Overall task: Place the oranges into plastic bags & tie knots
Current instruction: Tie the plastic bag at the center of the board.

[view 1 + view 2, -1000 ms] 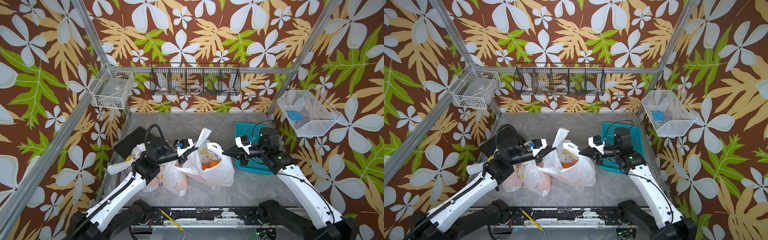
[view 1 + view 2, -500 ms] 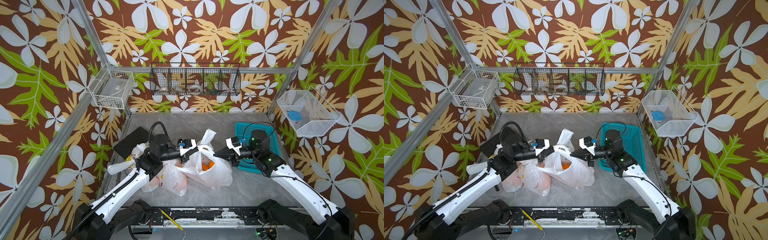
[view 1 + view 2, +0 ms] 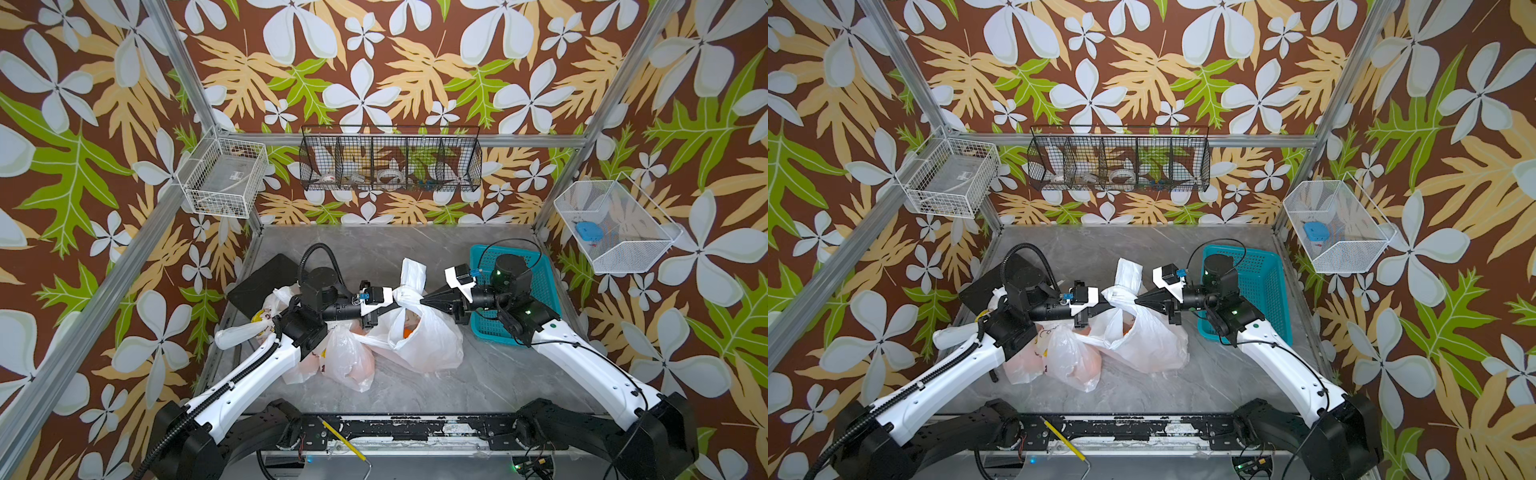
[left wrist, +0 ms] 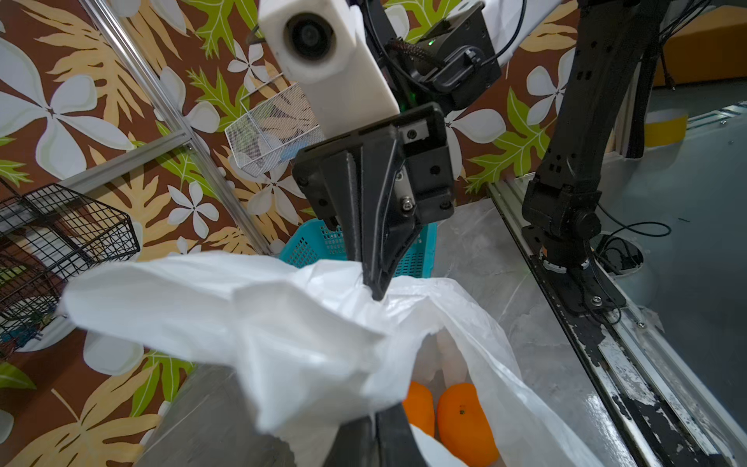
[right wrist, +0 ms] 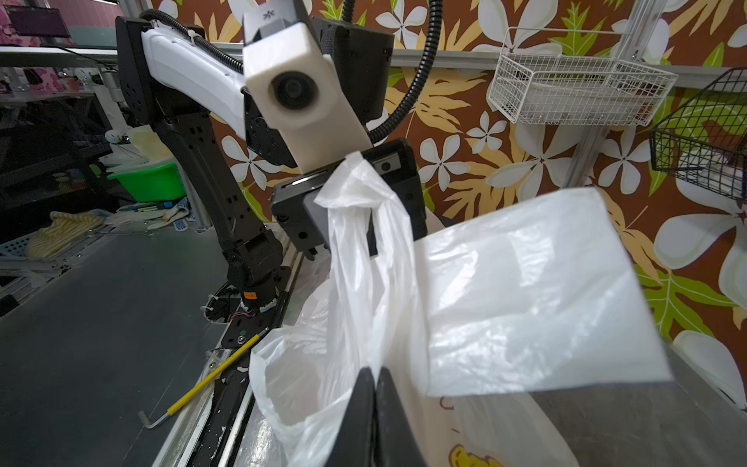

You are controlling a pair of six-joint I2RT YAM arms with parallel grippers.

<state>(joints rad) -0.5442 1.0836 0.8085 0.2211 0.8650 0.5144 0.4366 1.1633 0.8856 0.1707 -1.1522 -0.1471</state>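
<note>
Hidden: a filled bag (image 3: 347,361) and another (image 3: 297,370) beside it lie partly under the left arm; the right arm covers part of the teal basket (image 3: 540,291).
Oranges (image 4: 465,424): two show inside the open bag (image 3: 428,349) on the bench (image 3: 478,386); others are only orange blurs through plastic.
Left gripper (image 3: 395,304): jaws closed on a white handle strip (image 5: 355,210).
Right gripper (image 3: 423,300): jaws pressed near together, pinching the open bag beside the knot (image 3: 409,291).
Writing: prints on the bags too blurred to read.
</note>
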